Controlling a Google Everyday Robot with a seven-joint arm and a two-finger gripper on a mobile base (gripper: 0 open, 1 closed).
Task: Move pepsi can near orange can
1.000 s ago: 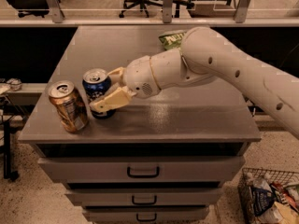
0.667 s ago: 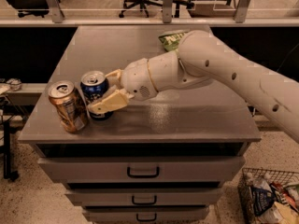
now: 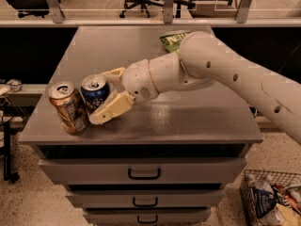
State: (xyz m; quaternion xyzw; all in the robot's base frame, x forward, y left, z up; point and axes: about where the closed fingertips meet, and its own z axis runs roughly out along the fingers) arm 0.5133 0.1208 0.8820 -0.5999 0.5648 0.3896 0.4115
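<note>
The pepsi can (image 3: 94, 94), dark blue with a silver top, stands upright near the front left of the grey cabinet top (image 3: 178, 112). The orange can (image 3: 68, 107), coppery with a silver top, stands right beside it on the left, almost touching. My gripper (image 3: 104, 95) reaches in from the right with its tan fingers (image 3: 112, 110) on either side of the pepsi can, one behind it and one in front, wide open.
A green chip bag (image 3: 173, 39) lies at the back of the cabinet top, partly behind my arm. Drawers with black handles (image 3: 143, 173) sit below. A wire basket (image 3: 273, 201) of packets stands on the floor at the right. Office chairs stand beyond the rail.
The gripper and the pepsi can have shifted slightly left, bringing the can closer to the orange can. The orange can has not moved.
</note>
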